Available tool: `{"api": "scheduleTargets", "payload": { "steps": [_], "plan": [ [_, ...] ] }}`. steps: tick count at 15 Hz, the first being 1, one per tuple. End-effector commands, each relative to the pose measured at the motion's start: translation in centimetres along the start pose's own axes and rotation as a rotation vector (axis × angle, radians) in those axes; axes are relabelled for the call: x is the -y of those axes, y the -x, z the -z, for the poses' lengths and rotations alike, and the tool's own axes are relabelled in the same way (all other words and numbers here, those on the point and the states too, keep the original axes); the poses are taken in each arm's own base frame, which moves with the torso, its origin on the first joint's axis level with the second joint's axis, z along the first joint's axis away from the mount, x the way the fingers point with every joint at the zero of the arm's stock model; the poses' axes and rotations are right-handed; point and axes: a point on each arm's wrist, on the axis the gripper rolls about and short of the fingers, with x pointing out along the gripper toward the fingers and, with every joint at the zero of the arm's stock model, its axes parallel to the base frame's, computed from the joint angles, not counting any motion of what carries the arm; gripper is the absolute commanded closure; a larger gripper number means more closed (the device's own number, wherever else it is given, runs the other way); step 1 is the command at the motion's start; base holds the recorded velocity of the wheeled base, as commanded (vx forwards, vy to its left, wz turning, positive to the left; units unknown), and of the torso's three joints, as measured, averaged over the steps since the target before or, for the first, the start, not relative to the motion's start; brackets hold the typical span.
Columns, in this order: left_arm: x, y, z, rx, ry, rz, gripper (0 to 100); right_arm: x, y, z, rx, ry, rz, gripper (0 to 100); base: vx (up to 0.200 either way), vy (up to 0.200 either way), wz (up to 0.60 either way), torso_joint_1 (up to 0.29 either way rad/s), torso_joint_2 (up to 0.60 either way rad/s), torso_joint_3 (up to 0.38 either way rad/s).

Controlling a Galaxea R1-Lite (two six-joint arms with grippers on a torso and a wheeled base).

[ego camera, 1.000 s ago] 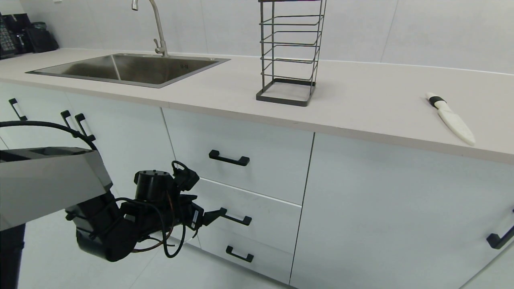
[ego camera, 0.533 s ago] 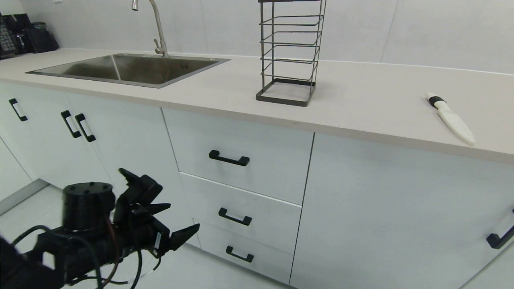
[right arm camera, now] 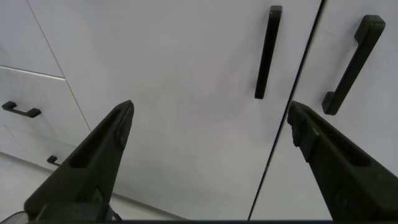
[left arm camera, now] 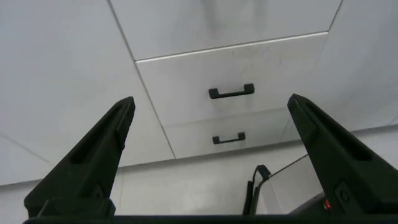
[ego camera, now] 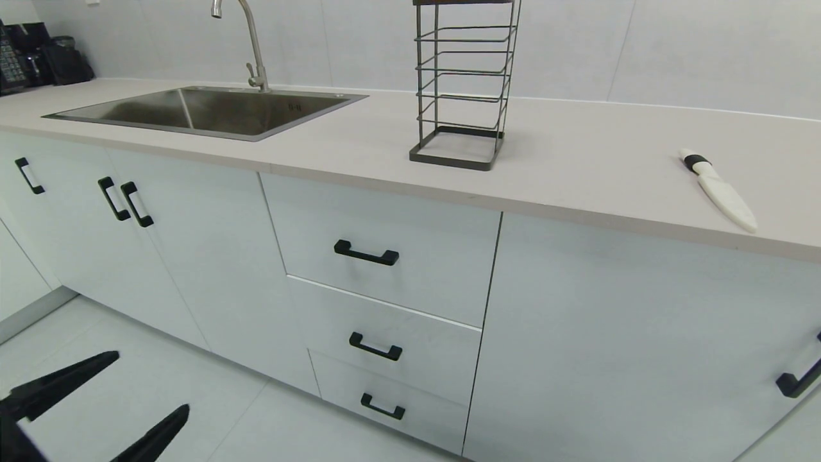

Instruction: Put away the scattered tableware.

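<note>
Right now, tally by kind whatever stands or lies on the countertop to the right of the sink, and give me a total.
Knife: 1
Wire rack: 1
Total: 2

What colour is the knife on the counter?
The knife is white with a black band; clearest in the head view.
</note>
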Motion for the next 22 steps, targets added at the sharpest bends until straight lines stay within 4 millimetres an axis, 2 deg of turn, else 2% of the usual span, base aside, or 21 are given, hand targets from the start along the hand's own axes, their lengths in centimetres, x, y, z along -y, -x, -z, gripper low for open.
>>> {"api": "scheduleTargets", "payload": {
  "steps": [1,2,3,4,10,18,22],
  "plan": [
    [2.4,6.2,2.6,0.157,-0.045,-0.112,0,0.0,0.0,0.0,-0.002,0.0,0.0,0,0.0,0.0,0.0,0.0,0.0,0.0],
    [3.2,7.5,3.8,0.191,-0.057,-0.146,0,0.0,0.0,0.0,-0.002,0.0,0.0,0,0.0,0.0,0.0,0.0,0.0,0.0],
    [3.4,7.8,4.2,0.197,-0.059,-0.166,0,0.0,0.0,0.0,-0.002,0.0,0.0,0,0.0,0.0,0.0,0.0,0.0,0.0],
    [3.5,7.4,5.8,0.147,-0.037,-0.203,0,0.0,0.0,0.0,-0.002,0.0,0.0,0,0.0,0.0,0.0,0.0,0.0,0.0],
    [3.1,7.4,6.3,0.107,0.101,-0.377,0,0.0,0.0,0.0,-0.002,0.0,0.0,0,0.0,0.0,0.0,0.0,0.0,0.0],
    [3.1,7.4,6.3,0.101,0.102,-0.406,0,0.0,0.0,0.0,-0.002,0.0,0.0,0,0.0,0.0,0.0,0.0,0.0,0.0],
    [3.1,7.4,6.3,0.102,0.116,-0.405,0,0.0,0.0,0.0,-0.002,-0.002,0.0,0,0.0,0.0,-0.6,0.0,0.0,0.007]
  ]
}}
